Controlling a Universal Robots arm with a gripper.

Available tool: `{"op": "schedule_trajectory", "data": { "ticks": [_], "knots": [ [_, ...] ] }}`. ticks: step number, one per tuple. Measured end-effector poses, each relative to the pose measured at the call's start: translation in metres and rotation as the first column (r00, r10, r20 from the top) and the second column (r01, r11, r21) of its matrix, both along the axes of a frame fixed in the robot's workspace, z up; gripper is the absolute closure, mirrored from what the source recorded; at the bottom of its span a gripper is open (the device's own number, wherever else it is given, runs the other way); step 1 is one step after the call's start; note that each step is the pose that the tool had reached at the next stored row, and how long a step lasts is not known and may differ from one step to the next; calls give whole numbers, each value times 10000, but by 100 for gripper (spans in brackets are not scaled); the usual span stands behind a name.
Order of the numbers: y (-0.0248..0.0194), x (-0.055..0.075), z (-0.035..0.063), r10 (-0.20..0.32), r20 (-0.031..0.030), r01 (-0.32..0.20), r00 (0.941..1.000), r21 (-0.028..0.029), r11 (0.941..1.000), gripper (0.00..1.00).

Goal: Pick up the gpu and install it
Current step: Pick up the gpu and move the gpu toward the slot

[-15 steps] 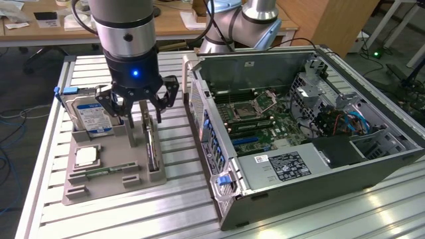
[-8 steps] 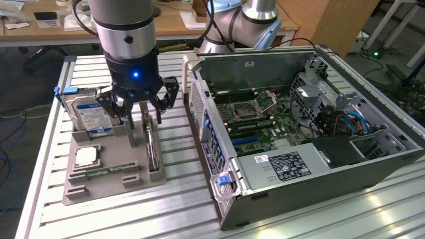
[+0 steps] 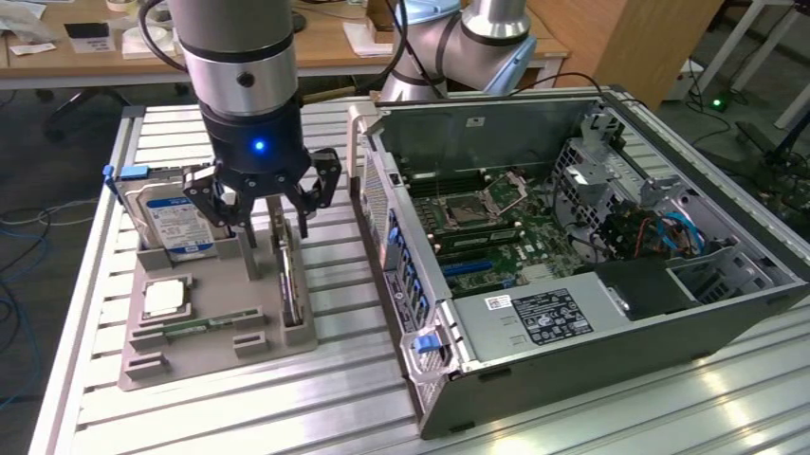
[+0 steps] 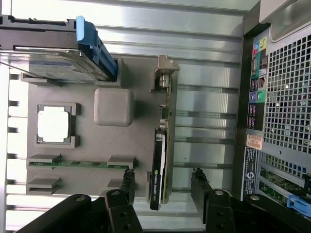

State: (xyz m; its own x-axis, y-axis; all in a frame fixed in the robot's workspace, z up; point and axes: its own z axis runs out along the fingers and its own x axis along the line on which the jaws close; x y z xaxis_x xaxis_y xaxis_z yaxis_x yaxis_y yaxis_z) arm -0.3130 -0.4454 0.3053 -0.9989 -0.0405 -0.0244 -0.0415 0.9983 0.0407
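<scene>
gpu (image 4: 161, 145): thin card standing on edge, black shroud, silver bracket.

Robotics lab: slotted aluminium workbench (image 3: 658, 403), open computer case (image 3: 481, 128), wooden office desks (image 3: 326, 55) behind, loose cables (image 3: 15, 305) on the floor.

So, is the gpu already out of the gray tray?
No, the gpu stands on edge in the gray tray, the open gripper poised over it.

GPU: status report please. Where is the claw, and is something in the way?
Status: claw open over the gpu, one finger each side, no contact. Card stands on edge in gray holder, not lifted. Nothing else in the gap.
</scene>
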Motion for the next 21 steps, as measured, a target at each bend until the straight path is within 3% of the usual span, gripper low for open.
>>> {"op": "schedule_trajectory", "data": {
  "ticks": [21],
  "knots": [
    [-7,0,-71,0,0,0,10000,0,10000,41]
  ]
}}
